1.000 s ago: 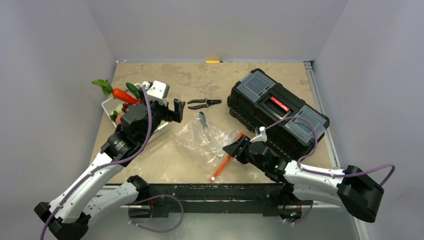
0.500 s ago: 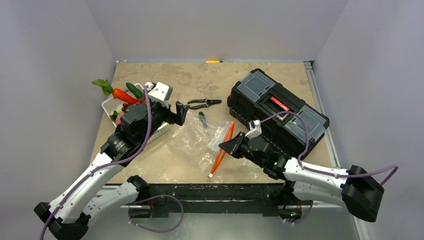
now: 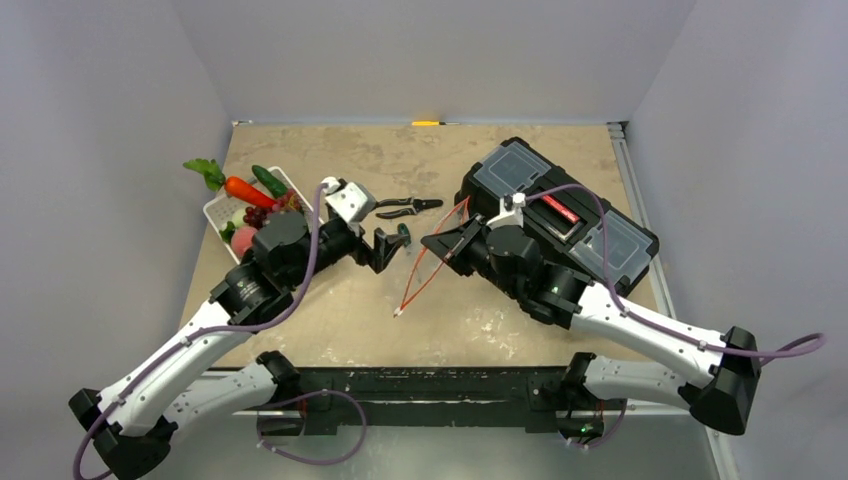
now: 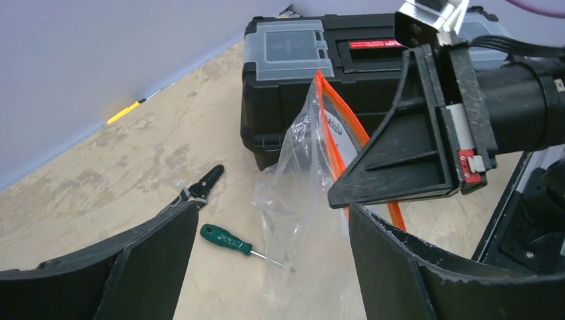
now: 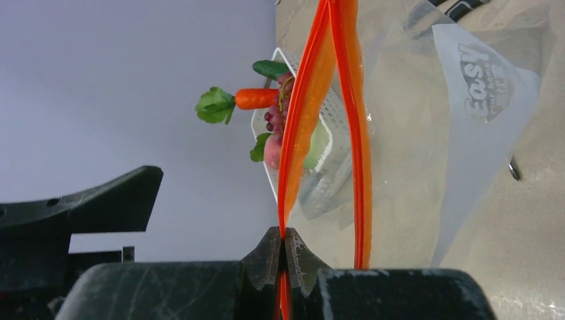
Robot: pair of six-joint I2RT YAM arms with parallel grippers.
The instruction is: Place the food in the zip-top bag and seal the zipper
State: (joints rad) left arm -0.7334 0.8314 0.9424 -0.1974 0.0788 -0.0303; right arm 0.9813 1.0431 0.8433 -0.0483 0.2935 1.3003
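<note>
The right gripper (image 5: 283,257) is clenched on the zipper (image 5: 303,120), its two tips nipping one orange-red lip of the mouth while the other lip bows away, so the mouth gapes. From that pinch the zip-top bag (image 4: 300,173) hangs crinkled and upright, its lower part down at the table (image 3: 480,320). Behind the grip the right arm runs low across the front of the black toolbox (image 3: 590,235), elbow swung out to the near right, wrist pointing left.

Facing it, the left gripper (image 3: 388,245) stands with its fingers spread wide and nothing between them but air, just short of the bag. Its arm slants up from the near-left corner, forearm raised and wrist bent towards the middle of the table.

A green screwdriver (image 4: 226,239) lies under the bag's edge, pliers (image 3: 408,207) just beyond. The food, with the carrot (image 3: 245,190) and grapes (image 3: 258,213), sits in the white basket (image 3: 215,212) at far left, well apart from the bag.
</note>
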